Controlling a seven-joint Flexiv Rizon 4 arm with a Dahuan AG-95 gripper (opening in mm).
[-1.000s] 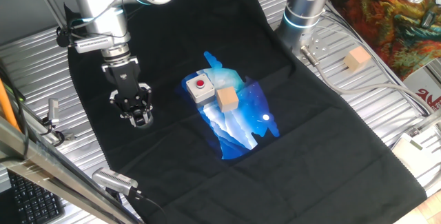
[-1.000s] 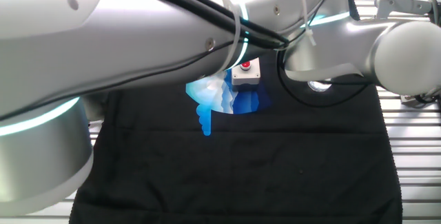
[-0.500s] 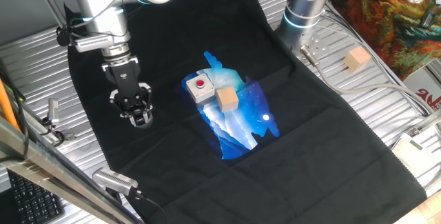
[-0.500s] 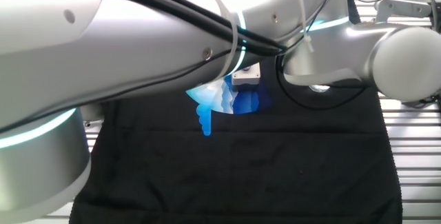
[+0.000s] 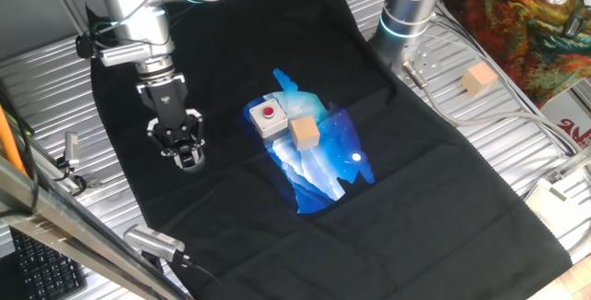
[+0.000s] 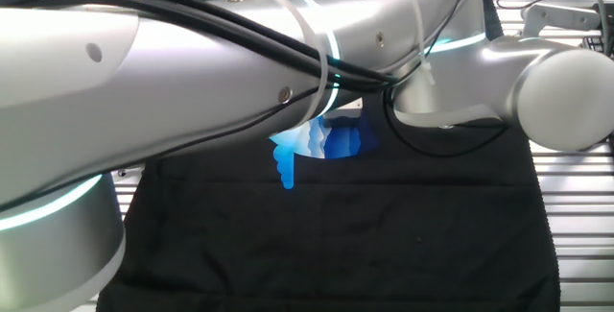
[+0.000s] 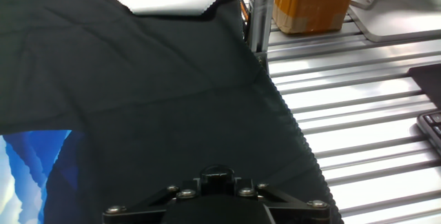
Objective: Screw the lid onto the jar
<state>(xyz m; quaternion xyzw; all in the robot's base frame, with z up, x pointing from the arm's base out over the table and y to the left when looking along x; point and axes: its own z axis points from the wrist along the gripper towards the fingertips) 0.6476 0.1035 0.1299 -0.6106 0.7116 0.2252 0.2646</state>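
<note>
Surface: slatted metal table (image 5: 517,143) covered by a black cloth (image 5: 231,60) with a blue and white print (image 5: 319,166) at its middle.
Gripper: gripper (image 5: 188,159) is held above the cloth at the left of the print, pointing down at a slant; fingers drawn close together around a small pale object; what is held cannot be told.
Jar and lid: neither can be made out clearly in any view; possibly the pale item at the fingertips.
Box: grey box with a red button (image 5: 267,116) is set on the print, touching a wooden cube (image 5: 304,134).
Second cube: another wooden cube (image 5: 478,79) lies on bare slats, well apart.
Arm: the other fixed view is mostly blocked by the silver arm (image 6: 240,72).
</note>
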